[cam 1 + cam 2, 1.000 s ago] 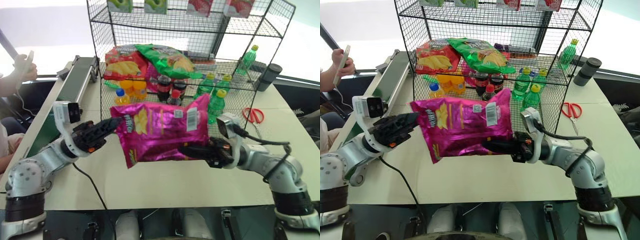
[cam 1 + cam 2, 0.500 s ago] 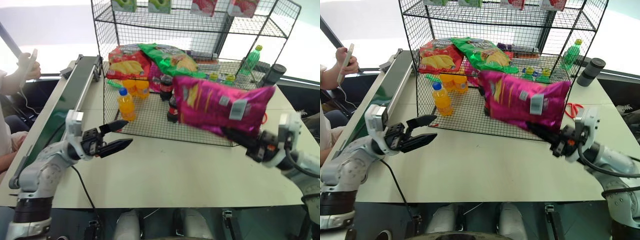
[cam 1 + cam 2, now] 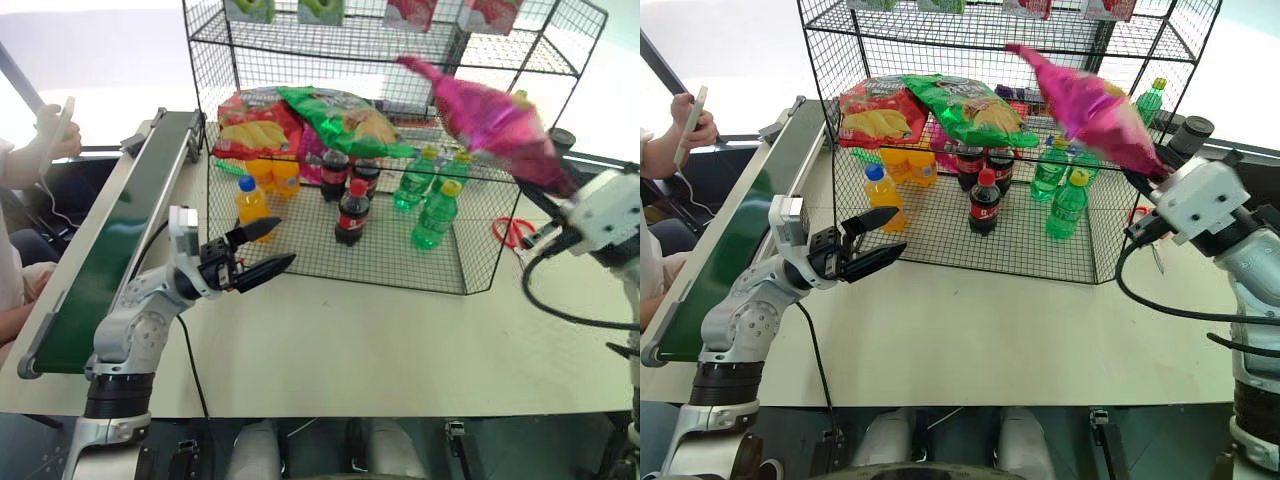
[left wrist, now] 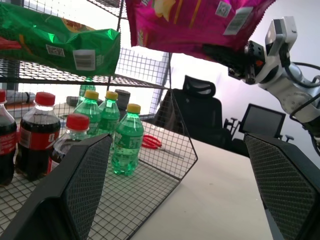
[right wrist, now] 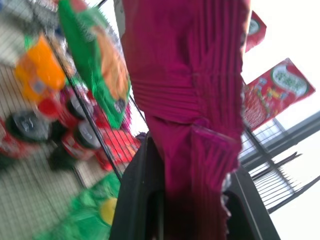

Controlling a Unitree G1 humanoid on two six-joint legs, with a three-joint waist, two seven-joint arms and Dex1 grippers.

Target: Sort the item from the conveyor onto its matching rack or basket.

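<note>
From the head cameras I see the black wire rack (image 3: 300, 110) filling the middle of the table (image 3: 400, 340). On its mid shelf lie a red crisp bag (image 3: 250, 122) and a green crisp bag (image 3: 340, 118). In the caged lower part stand orange drink bottles (image 3: 252, 200), cola bottles (image 3: 350, 208) and green bottles (image 3: 432, 208). Red scissors (image 3: 510, 228) lie on the table just right of the cage, and a dark cylinder (image 3: 560, 138) stands behind them. The conveyor (image 3: 120, 230) runs along my left side, and beyond it a person's hand (image 3: 55, 135) holds a phone. My left gripper (image 3: 268, 248) hangs in front of the cage's left corner, its fingers spread apart and holding nothing. The pink crisp bag (image 3: 485, 118) is up at the right end of the rack, tilted, level with the mid shelf, and my right gripper (image 3: 1145, 178) pinches its lower end.

In the left wrist view my two mesh-textured fingers (image 4: 80, 185) stand wide apart, with the cage wall, cola and green bottles between and beyond them. The pink bag hangs above the shelf's right end, well away from this gripper. An office chair (image 4: 200, 112) and a monitor (image 4: 260, 122) stand beyond the table.

In the right wrist view my fingers (image 5: 137, 195) are pressed onto the bag's crimped seam, the bag rising straight up from them. The green bag and bottles lie behind it.
</note>
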